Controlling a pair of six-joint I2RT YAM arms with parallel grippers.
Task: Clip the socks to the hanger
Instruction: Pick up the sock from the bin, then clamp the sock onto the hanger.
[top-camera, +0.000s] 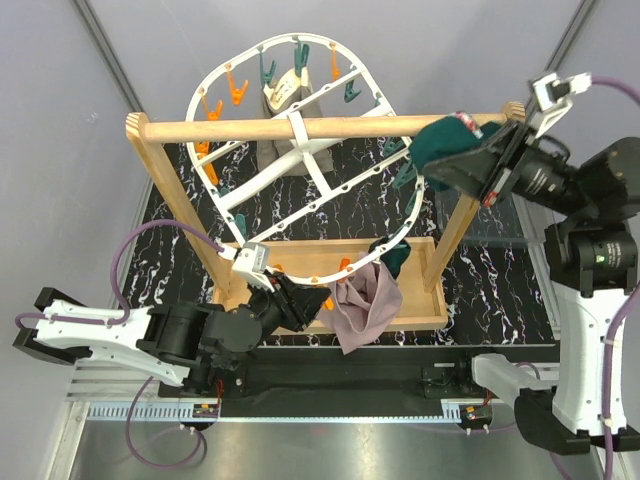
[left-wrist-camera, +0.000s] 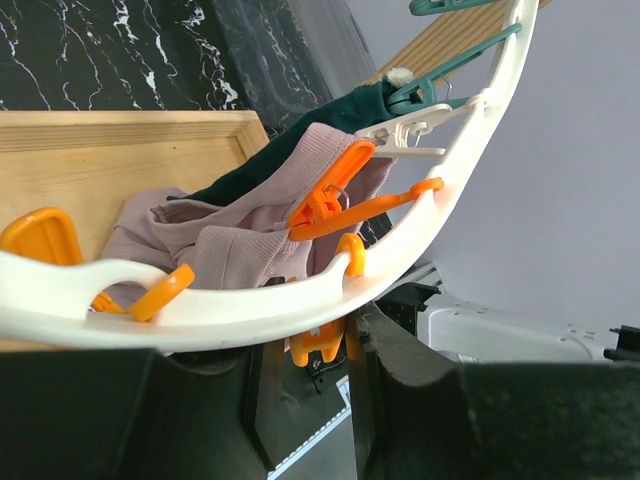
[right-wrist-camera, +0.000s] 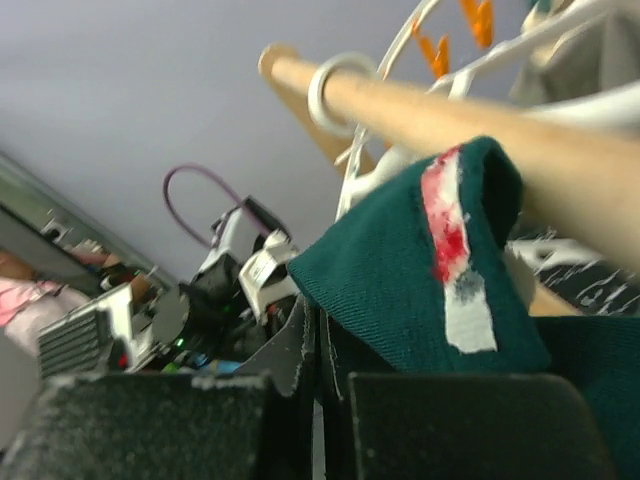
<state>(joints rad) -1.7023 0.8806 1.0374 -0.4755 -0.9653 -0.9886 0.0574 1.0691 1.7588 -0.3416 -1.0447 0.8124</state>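
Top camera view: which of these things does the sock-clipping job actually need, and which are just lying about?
Part of the job:
white hanger
mauve sock, hanging at its near rim
teal sock, held in the right gripper
orange clothespin, pinched by the left gripper
wooden rail stand, holding up the hanger

Just there:
wooden tray
grey-beige cloth with a label
marbled black mat

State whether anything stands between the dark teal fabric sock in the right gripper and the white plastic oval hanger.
Nothing visible does. The dark teal fabric sock, held by the right gripper, hangs beside the white plastic oval hanger; only the round wooden rail runs close by.
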